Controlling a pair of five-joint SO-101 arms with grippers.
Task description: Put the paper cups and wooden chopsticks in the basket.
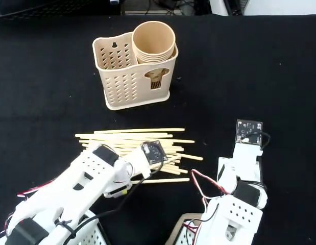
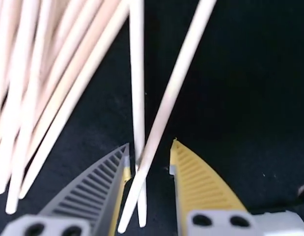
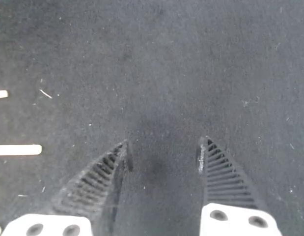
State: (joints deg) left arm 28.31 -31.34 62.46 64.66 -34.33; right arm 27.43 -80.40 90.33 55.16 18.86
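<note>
A beige slotted basket (image 1: pixel 122 84) stands at the back of the table, with stacked paper cups (image 1: pixel 153 40) in its right compartment. Several wooden chopsticks (image 1: pixel 129 139) lie in a loose pile on the black cloth in front of it. The left arm (image 1: pixel 96 176) is over the pile's near side. My left gripper (image 2: pixel 150 146) is open low over the cloth, with two chopsticks (image 2: pixel 161 110) crossing between its grey and yellow fingers. My right gripper (image 3: pixel 164 145) is open over bare cloth, to the right of the pile, holding nothing.
Two chopstick ends (image 3: pixel 16 150) lie to one side of the right gripper. The right arm (image 1: pixel 242 168) sits at the table's front right. The basket's left compartment (image 1: pixel 113 53) holds nothing. Black cloth (image 1: pixel 260 76) covers the whole table.
</note>
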